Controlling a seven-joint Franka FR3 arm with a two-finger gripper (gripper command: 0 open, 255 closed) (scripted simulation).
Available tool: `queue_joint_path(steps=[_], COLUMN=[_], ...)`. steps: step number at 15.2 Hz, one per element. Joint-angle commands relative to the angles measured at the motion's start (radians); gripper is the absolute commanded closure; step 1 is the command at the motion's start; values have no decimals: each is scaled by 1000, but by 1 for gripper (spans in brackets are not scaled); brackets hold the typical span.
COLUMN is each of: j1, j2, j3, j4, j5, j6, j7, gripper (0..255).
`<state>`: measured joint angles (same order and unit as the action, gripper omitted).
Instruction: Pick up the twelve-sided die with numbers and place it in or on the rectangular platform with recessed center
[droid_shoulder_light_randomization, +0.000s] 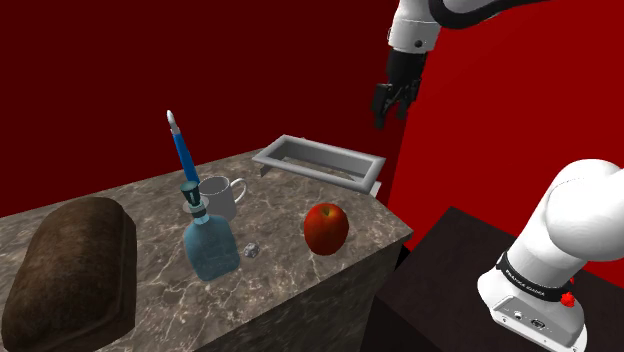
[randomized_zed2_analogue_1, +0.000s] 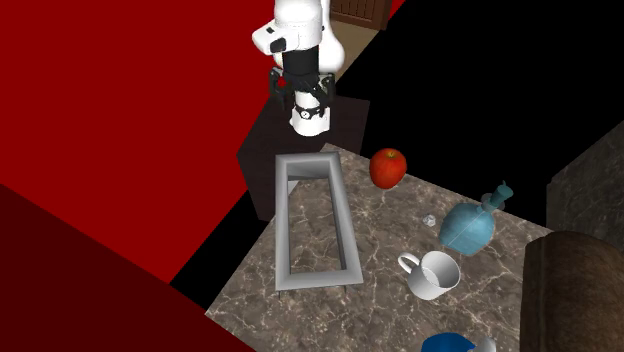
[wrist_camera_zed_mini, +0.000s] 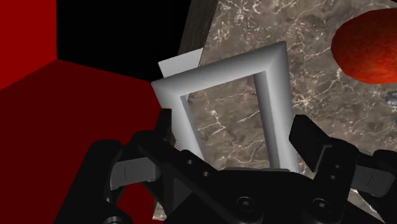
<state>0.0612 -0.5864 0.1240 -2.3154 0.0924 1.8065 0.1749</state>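
Plainly, the jaws stand released: in the wrist view the two black fingers (wrist_camera_zed_mini: 167, 127) are spread wide with nothing between them, so the gripper (wrist_camera_zed_mini: 234, 130) carries nothing. Directly beneath it we see one end of the grey rectangular platform (wrist_camera_zed_mini: 275, 108), its raised rim framing a recessed centre through which the marble table top (droid_shoulder_light_randomization: 280, 290) shows. In the shoulder view the hand hangs high above that end of the platform, by the table's edge.

Further out we find the die (droid_shoulder_light_randomization: 251, 249), a tiny pale thing lying on the marble between the blue bottle (droid_shoulder_light_randomization: 210, 248) and the red apple (droid_shoulder_light_randomization: 326, 228), just beside the bottle's base and well apart from the gripper. Its numbers are too small for us to read. A white mug (droid_shoulder_light_randomization: 222, 196) stands behind the bottle, and a dark loaf (droid_shoulder_light_randomization: 70, 270) lies at the far end.

We judge the die to be light, rigid and hard-faced, so it should neither crush nor sag, but it may roll or squirt out of an off-centre pinch. We would close on two opposite flat faces, low and centred, approaching from the apple side to stay clear of the bottle.
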Motion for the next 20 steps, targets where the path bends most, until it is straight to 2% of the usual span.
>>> queue_joint_path(steps=[1,11,20], j1=[16,91,163], j2=[55,337,617], j3=[25,165,274], j4=[19,142,314], j5=[5,-13,-112], j6=[33,174,247], j7=[1,41,107], gripper=[0,0,0])
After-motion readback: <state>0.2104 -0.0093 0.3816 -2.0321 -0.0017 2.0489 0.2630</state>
